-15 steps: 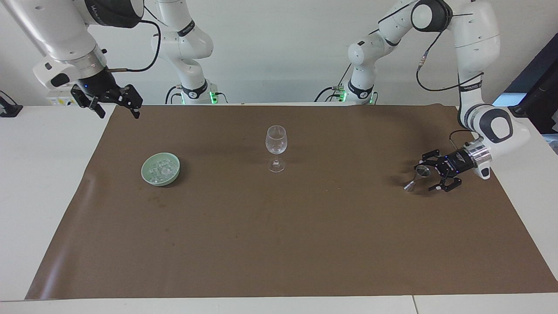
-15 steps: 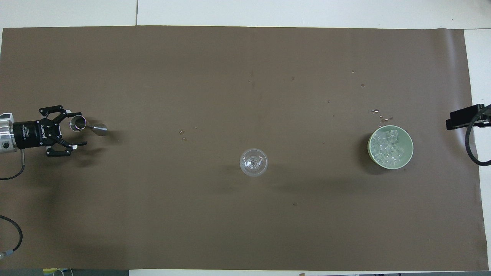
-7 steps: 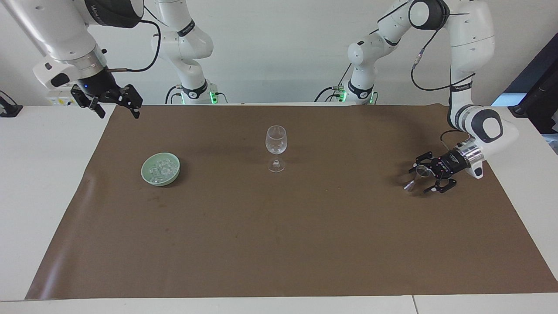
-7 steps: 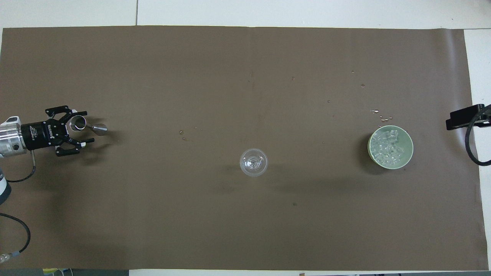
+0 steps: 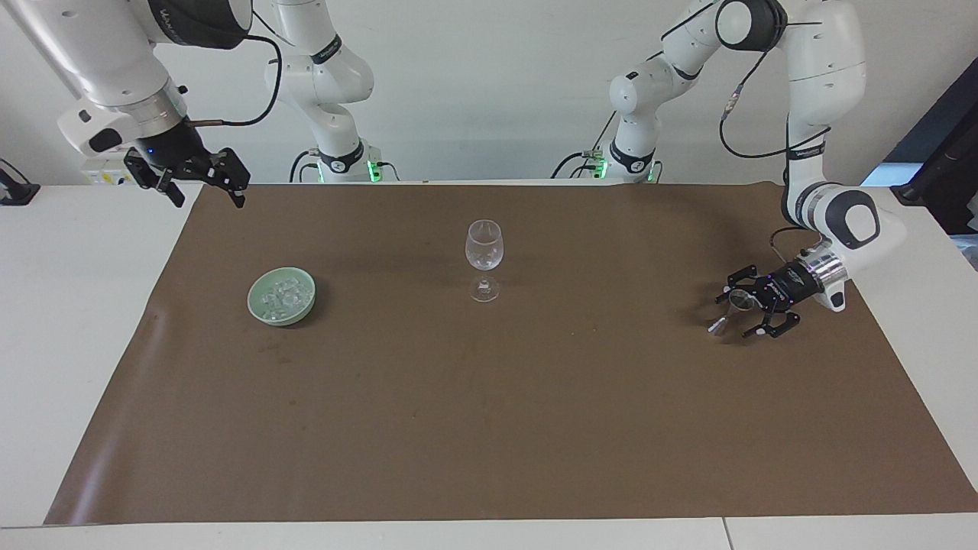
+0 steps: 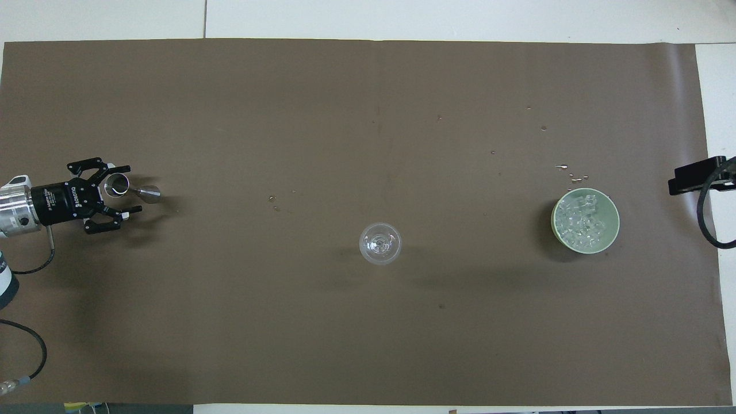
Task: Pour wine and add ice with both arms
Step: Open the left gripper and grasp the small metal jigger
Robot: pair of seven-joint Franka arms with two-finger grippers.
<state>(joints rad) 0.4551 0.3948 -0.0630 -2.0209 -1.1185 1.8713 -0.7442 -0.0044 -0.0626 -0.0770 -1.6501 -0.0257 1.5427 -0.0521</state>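
Note:
A clear stemmed glass [image 5: 484, 248] stands mid-mat, also in the overhead view [image 6: 380, 243]. A pale green bowl [image 5: 256, 304] toward the right arm's end holds the ice [image 5: 281, 294], several small clear cubes; bowl [image 6: 555, 221] and ice [image 6: 583, 221] show from above. A small metal jigger [image 5: 733, 305] stands upright on the mat toward the left arm's end [image 6: 118, 185]. My left gripper [image 5: 739, 313] is low and open, its fingers on either side of the jigger's cup [image 6: 127, 190]. My right gripper [image 5: 206, 191] waits open and empty, raised over the mat's edge [image 6: 693, 175].
A brown mat [image 5: 489, 428] covers the white table [image 5: 69, 305]. Small wet drops [image 6: 566, 169] lie on the mat just farther from the robots than the bowl. A few more drops [image 6: 275, 200] lie between the jigger and the glass.
My left gripper has slid a little forward, so the jigger's cup now lies between its open fingers. In the last half second it barely moved. The right arm is still.

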